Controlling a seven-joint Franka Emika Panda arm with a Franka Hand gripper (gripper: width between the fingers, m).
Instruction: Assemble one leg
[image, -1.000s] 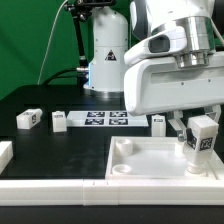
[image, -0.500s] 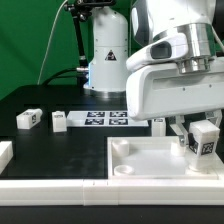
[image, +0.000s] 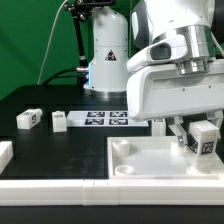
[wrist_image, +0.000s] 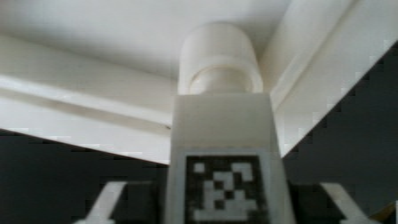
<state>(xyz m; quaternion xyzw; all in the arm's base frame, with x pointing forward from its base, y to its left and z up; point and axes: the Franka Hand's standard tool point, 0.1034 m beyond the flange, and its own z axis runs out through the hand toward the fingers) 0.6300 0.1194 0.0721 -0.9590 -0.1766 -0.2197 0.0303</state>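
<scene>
My gripper (image: 198, 129) is opening around the leg (image: 205, 140), a small white block with a black-and-white tag. The leg is upright at the corner of the large white tray-like part (image: 140, 165) at the exterior view's right. In the wrist view the leg (wrist_image: 222, 120) fills the middle, its tag facing the camera and its rounded end towards the tray's inner corner (wrist_image: 107, 70). My gripper (wrist_image: 219, 205) shows only as a pale finger (wrist_image: 111, 200) on each side of the leg. I cannot tell whether the leg's end touches the tray.
Three more legs lie on the black table: two at the exterior view's left (image: 29, 119) (image: 59, 121) and one behind the tray (image: 157, 124). The marker board (image: 105, 119) lies between them. A white part (image: 5, 152) sits at the left edge. A white bar (image: 60, 190) runs along the front.
My gripper has opened slightly around the leg and hardly moved over the tray corner. It has held almost still over the last half second.
</scene>
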